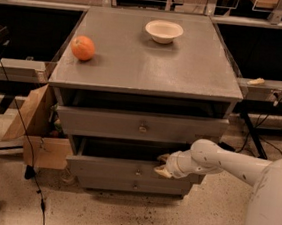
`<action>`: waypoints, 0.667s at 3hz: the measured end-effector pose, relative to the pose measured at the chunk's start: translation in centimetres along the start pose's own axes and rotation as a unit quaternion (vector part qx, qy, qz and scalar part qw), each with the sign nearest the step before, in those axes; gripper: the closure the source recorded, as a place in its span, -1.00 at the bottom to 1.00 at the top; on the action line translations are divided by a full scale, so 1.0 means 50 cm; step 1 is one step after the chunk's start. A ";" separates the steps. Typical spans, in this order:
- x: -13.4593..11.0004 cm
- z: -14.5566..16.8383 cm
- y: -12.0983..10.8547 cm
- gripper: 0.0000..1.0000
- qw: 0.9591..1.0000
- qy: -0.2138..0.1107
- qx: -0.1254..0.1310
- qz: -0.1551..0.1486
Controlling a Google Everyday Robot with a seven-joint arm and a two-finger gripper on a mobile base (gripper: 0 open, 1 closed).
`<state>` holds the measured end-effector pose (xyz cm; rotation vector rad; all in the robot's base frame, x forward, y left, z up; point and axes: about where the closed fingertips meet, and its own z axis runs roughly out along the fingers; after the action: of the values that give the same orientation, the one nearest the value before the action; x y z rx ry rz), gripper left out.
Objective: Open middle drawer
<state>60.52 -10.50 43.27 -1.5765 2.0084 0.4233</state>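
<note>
The grey cabinet point(146, 65) has three stacked drawers. The middle drawer point(110, 167) has a flat grey front with a small round knob point(138, 172) and stands a little way out, with a dark gap above it. My gripper point(163, 165) is at the top edge of this drawer's front, right of the knob. The white arm point(216, 160) reaches in from the right. The upper drawer point(139, 125) also stands slightly out. The lowest drawer point(133, 186) sits just below the middle one.
An orange point(83, 47) and a white bowl point(163, 31) sit on the cabinet top. An open cardboard box point(35, 133) leans against the cabinet's left side. Cables point(27, 143) hang left; table legs and cables point(259, 132) stand right.
</note>
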 end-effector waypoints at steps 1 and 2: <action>-0.003 -0.002 -0.003 1.00 1.000 0.000 0.000 0.000; 0.007 -0.002 0.005 0.63 1.000 0.010 -0.004 0.000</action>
<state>60.20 -10.75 43.14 -1.5918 2.0231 0.4166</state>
